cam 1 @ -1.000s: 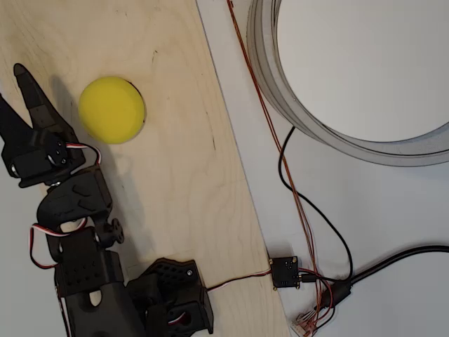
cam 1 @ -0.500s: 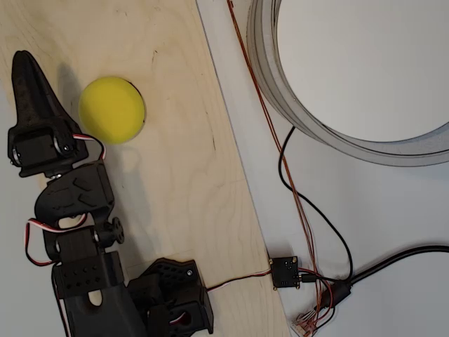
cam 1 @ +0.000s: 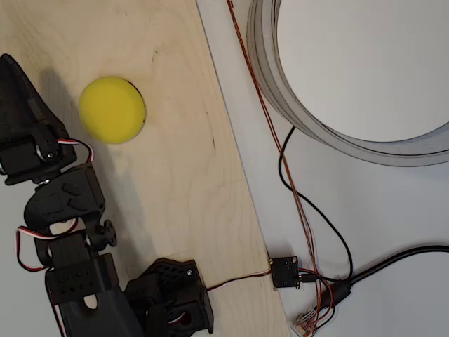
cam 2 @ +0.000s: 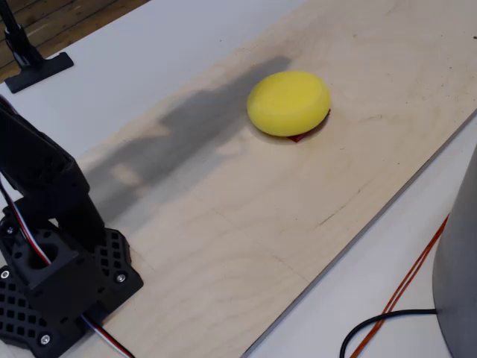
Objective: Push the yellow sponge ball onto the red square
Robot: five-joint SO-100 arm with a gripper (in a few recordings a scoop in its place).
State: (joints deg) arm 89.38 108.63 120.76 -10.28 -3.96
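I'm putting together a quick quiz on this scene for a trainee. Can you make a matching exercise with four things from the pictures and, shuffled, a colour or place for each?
Things:
1. yellow sponge ball
2. red square
3. wooden board
4. gripper

Descriptions:
A. pale plywood sheet lying on the white table
B. black, at the left edge of the overhead view, apart from the ball
C. mostly hidden, just a corner peeking out beneath the ball
D. round, bright and matte, resting on the board

Pairs: 1-D, 2-C, 3-A, 4-B
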